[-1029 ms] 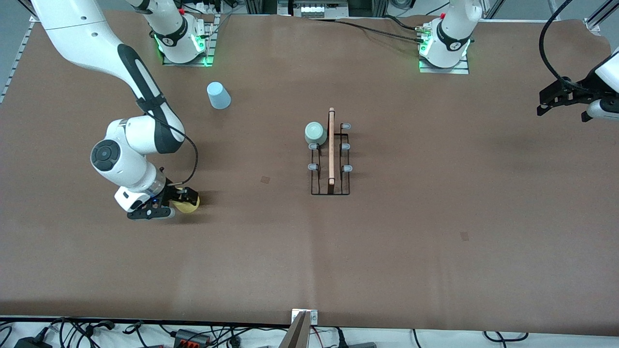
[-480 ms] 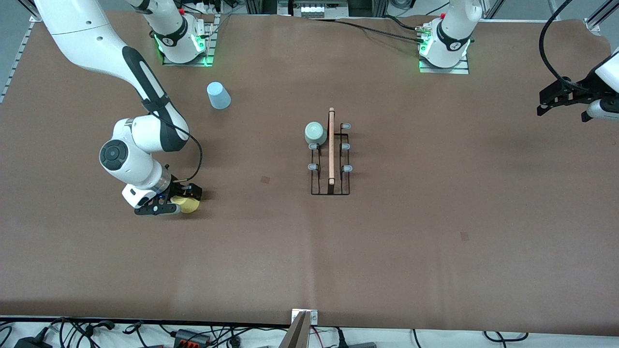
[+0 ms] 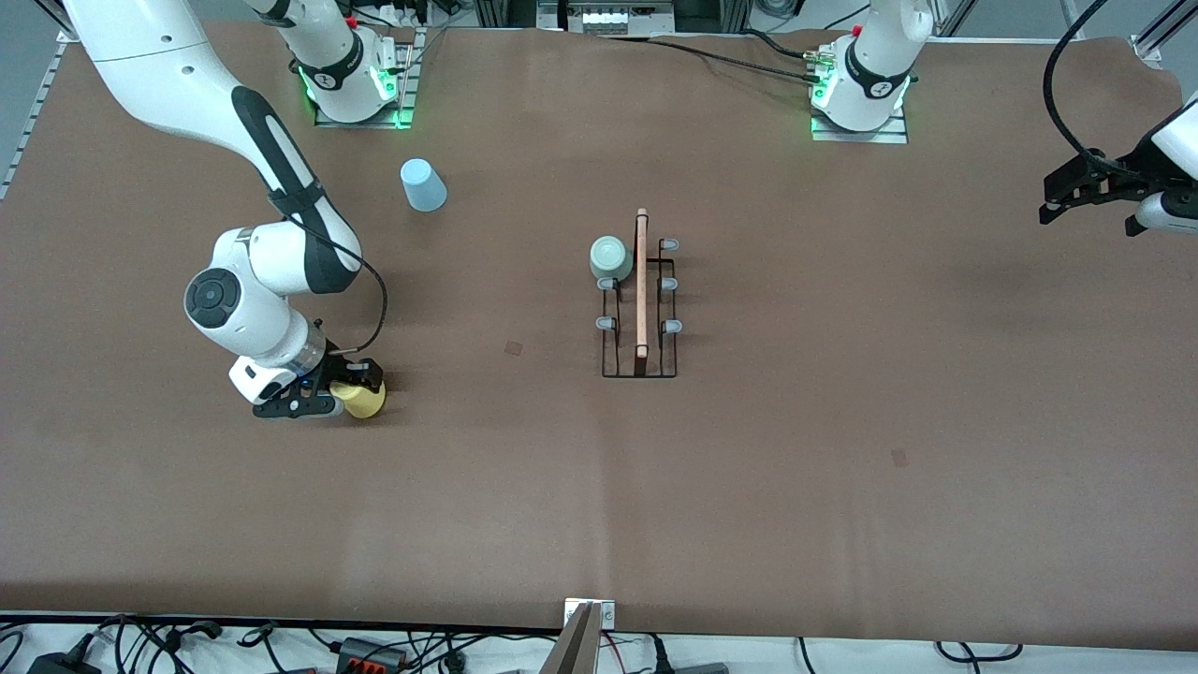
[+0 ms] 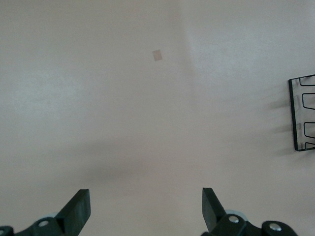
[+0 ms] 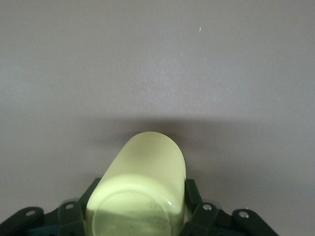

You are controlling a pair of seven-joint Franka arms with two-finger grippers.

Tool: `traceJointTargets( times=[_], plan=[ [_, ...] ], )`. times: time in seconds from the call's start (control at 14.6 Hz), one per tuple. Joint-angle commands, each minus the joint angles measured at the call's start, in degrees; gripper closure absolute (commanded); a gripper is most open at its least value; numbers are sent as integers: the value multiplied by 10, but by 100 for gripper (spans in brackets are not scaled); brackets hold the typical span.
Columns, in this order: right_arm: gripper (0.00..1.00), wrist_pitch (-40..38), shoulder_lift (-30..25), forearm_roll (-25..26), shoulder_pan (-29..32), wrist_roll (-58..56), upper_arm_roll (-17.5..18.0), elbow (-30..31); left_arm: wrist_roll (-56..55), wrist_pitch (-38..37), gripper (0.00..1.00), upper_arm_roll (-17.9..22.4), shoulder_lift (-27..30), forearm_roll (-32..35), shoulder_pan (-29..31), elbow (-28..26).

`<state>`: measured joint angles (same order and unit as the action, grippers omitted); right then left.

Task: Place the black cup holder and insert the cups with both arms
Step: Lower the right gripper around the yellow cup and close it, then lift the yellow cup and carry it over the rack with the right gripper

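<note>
Presently, the right gripper [image 3: 351, 390] is clamping the yellow cup [image 3: 365, 401] on the table [image 3: 842, 468]; the left gripper [image 3: 1062, 197] is waiting, fingers apart, at the left arm's end.

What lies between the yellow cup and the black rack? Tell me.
Nothing but bare brown table, apart from one small dark mark. The front view shows this stretch from the yellow cup to the rack.

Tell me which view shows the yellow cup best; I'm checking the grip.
The right wrist view: the yellow cup fills the foreground, the right gripper shut on it. The front view shows it small, partly hidden. The left wrist view misses it.
</note>
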<state>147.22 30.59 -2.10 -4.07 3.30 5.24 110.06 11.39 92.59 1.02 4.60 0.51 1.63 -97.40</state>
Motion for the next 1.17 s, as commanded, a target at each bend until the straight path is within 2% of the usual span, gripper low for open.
traceJointTargets(
  times=[0.0,0.14,0.41,0.62,0.75,1.1],
  plan=[
    [82,-66,-49,-7,-8,34,5,-24,-3,-13,0,-1,-9,12,-1,19],
    [82,-135,-75,-6,-41,108,6,-61,-3,-13,0,-1,-9,12,-1,19],
    [82,-202,-90,0,-149,349,6,-132,-3,-13,0,-1,-9,12,-1,19],
    [82,-213,-67,11,-225,514,5,-182,-3,-13,0,-1,-9,12,-1,19],
    [82,-211,-35,45,-267,611,5,-218,-3,-13,0,-1,-10,12,-1,19],
    [82,-206,21,54,-313,693,6,-284,-3,-13,0,-1,-10,12,-1,19]
  ],
)
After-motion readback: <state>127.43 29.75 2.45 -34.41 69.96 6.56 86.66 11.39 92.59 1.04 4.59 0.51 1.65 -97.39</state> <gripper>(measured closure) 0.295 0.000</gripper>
